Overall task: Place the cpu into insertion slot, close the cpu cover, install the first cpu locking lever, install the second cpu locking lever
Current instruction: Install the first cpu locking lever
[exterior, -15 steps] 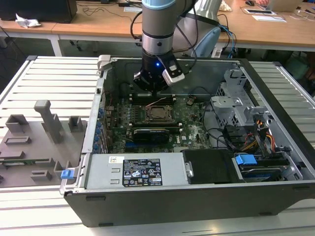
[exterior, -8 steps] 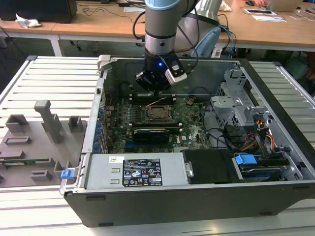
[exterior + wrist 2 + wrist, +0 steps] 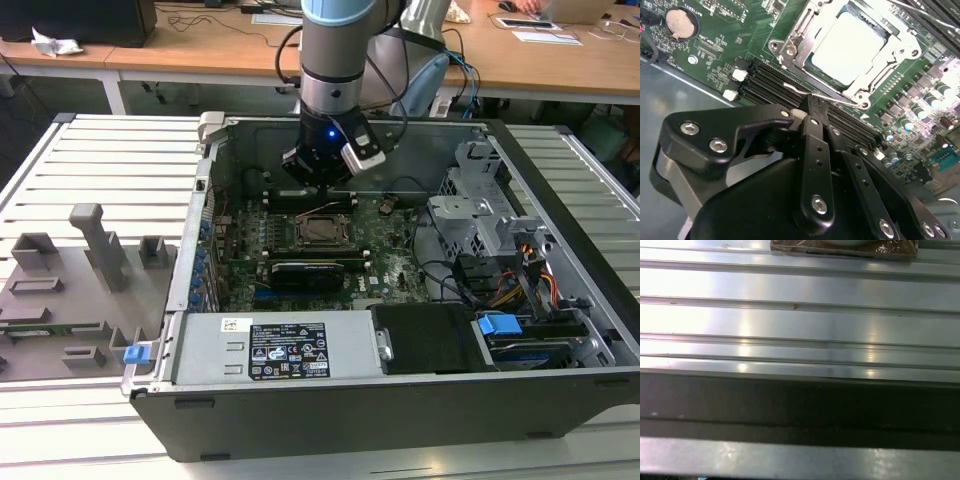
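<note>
An open computer case (image 3: 190, 290) lies on a ribbed metal worktop (image 3: 100, 160), showing a green circuit board (image 3: 390, 260) inside. Near the middle of the board sits the socket (image 3: 322, 230), a square black seat with a metal rim. In the second wrist view the chip (image 3: 847, 45) lies in the socket (image 3: 880, 75), its flat face pale silver-grey and glaring under the light. The cover (image 3: 805, 30), a thin silver frame with a large square window, lies down around the chip. A thin wire lever (image 3: 832, 97) runs along the socket edge nearest the claw.

The black claw (image 3: 318, 183) hangs from the arm just beyond the socket's far edge in the exterior view, close above the board. In the second wrist view the claw (image 3: 812, 107) is made of matte black links with silver screws, its fingers (image 3: 815, 130) drawn together into a narrow tip, clenched, at the wire lever beside the socket. Whether the tip touches the lever is unclear.

Long black memory slots (image 3: 775, 82) lie between the socket and the claw. A round silver coin battery (image 3: 680, 23) sits on the board well apart from the socket.
</note>
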Motion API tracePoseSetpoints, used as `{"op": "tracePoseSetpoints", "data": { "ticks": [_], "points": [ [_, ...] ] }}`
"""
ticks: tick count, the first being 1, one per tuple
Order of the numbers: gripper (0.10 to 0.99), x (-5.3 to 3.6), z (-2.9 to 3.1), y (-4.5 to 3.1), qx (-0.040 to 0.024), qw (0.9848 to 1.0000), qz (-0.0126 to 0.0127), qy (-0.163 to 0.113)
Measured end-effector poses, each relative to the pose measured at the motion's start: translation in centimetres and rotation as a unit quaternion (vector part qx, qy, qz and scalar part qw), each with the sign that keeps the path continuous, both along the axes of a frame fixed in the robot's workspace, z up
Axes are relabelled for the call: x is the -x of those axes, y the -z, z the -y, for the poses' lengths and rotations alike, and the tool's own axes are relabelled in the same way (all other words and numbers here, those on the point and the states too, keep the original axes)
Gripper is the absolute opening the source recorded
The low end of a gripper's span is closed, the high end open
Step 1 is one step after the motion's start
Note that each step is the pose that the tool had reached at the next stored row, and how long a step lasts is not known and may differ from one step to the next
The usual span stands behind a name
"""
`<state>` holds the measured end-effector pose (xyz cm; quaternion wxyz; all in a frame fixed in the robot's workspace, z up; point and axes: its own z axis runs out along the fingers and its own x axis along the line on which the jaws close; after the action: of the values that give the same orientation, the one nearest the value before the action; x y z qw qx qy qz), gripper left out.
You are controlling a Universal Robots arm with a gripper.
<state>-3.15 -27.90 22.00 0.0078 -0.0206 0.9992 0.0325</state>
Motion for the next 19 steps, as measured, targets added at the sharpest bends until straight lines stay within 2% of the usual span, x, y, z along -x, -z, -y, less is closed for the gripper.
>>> {"op": "tracePoseSetpoints", "data": {
  "ticks": [5, 10, 19],
  "points": [
    [0.106, -0.55, -0.01, 0.31, -0.0004, 1.0, 0.0, 0.0],
    [0.106, -0.71, 0.03, 0.42, -0.0083, 1.0, 0.0001, 0.0],
    [0.106, -1.14, 0.12, 0.61, -0.0083, 1.0, 0.0, 0.002]
  ]
}}
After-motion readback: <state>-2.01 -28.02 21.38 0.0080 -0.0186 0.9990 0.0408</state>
